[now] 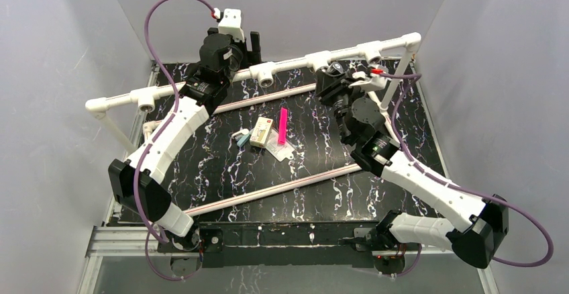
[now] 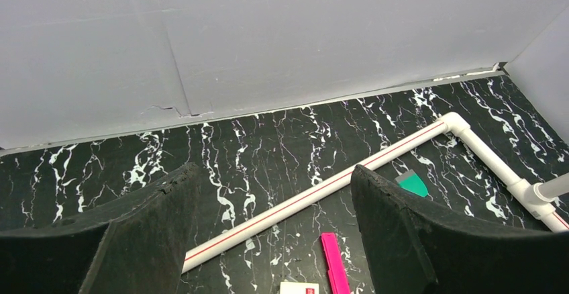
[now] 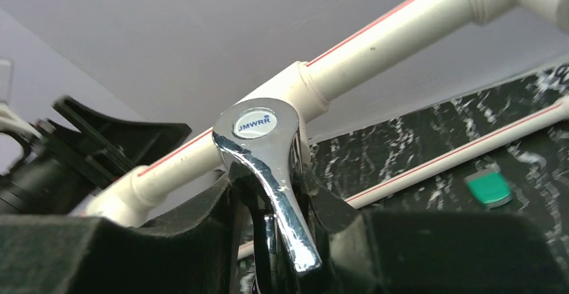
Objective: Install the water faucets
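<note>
The right gripper [image 3: 272, 207] is clenching the water faucet [image 3: 268, 173], its black pads [image 3: 194, 240] pressing in on both sides of the chrome body. The faucet's lever handle, capped with a round blue and white label, is pointing down toward the wrist camera. The faucet is sitting right up against a tee socket [image 3: 295, 89] of the raised white pipe [image 1: 288, 64], which is running above the far part of the bench [image 1: 322, 193] from its left edge toward its far right corner. The handle is hiding the joint, so I cannot tell whether the faucet is threaded into the socket. In the top view the right gripper [image 1: 333, 78] is reaching that pipe toward the far right of the bench.

The left gripper [image 1: 253, 44] is hanging released near the far edge, beyond the raised pipe. In its wrist view its jaws [image 2: 268, 220] are standing wide apart with nothing between them, looking down on a lower white pipe with a red line [image 2: 315, 193].

A pink strip [image 1: 282, 126], a small box [image 1: 262, 131] and a clear bag [image 1: 282, 148] are lying together near the middle of the bench. A green piece [image 3: 488, 188] is lying on the bench just beside the lower pipe.
</note>
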